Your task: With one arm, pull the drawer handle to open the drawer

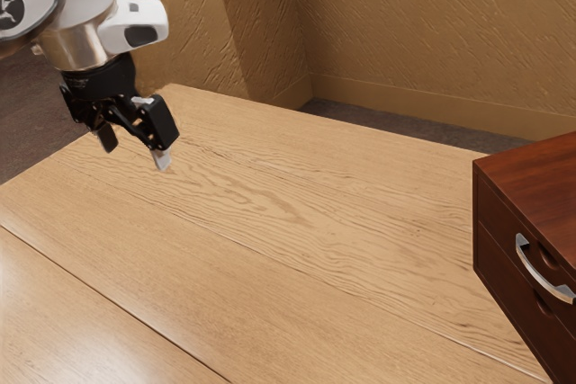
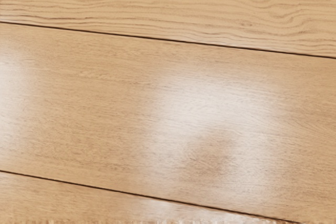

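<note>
A dark red-brown drawer cabinet (image 1: 531, 249) stands at the exterior view's right edge of the wooden table (image 1: 288, 240). Its upper drawer carries a curved silver handle (image 1: 540, 272) on the front face, and the drawer front sits flush with the cabinet. My black gripper (image 1: 135, 146) hangs above the table at the exterior view's upper left, far from the cabinet. Its fingers (image 1: 162, 157) stand apart with nothing between them. The wrist view looks down on bare wood planks (image 2: 168, 103) under the hand.
The table is a wide light-oak surface with plank seams running across it. Tan textured walls and a baseboard (image 1: 423, 101) stand behind the table's far edge. Grey floor (image 1: 405, 123) shows beyond that edge.
</note>
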